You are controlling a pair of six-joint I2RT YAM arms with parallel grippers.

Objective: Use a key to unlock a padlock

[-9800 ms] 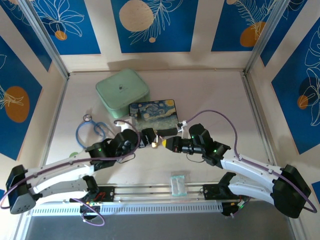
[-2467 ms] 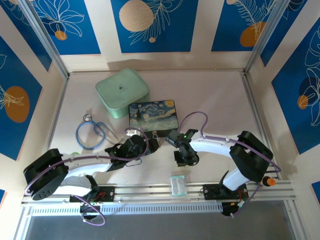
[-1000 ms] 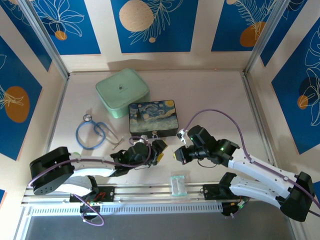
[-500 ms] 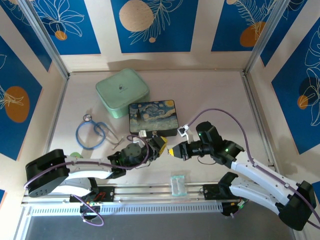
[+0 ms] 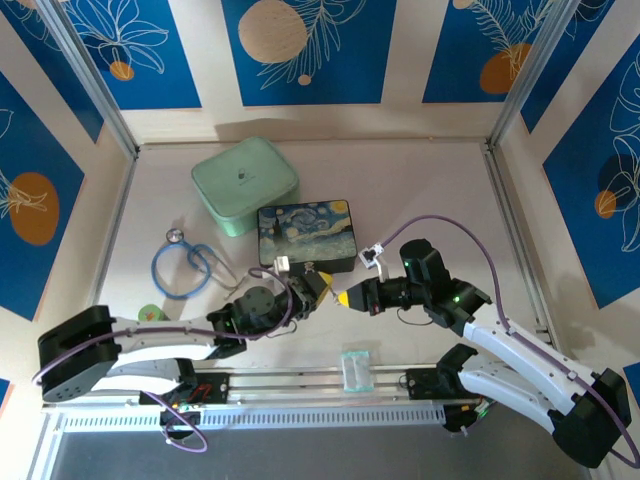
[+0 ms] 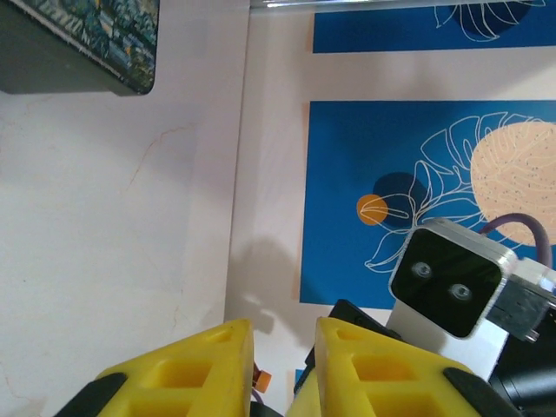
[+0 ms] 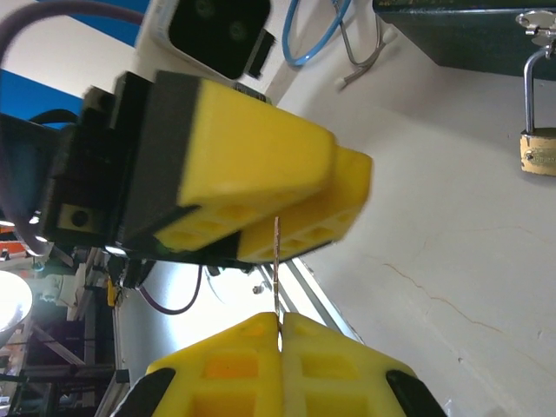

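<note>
Top view, arms: My two arms reach in low from the near corners of the table (image 5: 430, 190) and meet nose to nose just in front of the painted box (image 5: 305, 230). The left gripper (image 5: 318, 285) and right gripper (image 5: 343, 298) sit tip to tip, almost touching.
Top view, hard to see: The key and the padlock are too small to pick out here. My left wrist overlaps the box's front edge.
Top view, surroundings: A green case (image 5: 245, 183) stands behind the box. A blue stethoscope (image 5: 183, 268) lies left of the box in this view, and a clear packet (image 5: 356, 368) rests on the near rail.
Top view, writing: A small mark on the green case's lid is too small to read.
Left wrist, gripper: My yellow fingers (image 6: 187, 373) stand a narrow gap apart. The wall shows between them, with nothing seen in the gap.
Left wrist, cut off: The fingers run off the bottom edge. A corner of the painted box sits top left, and the right wrist camera (image 6: 452, 282) faces me.
Right wrist, gripper and key: My right jaws are pressed together on the key (image 7: 276, 261). It shows edge-on as a thin silver line rising from their seam to the left gripper's fingers. Whether it touches them, I cannot tell.
Right wrist, padlock: The padlock (image 7: 540, 149) hangs by its shackle from the silver clasp (image 7: 534, 19) on the box's front. It is well to the right of the key and partly cut by the frame edge.
</note>
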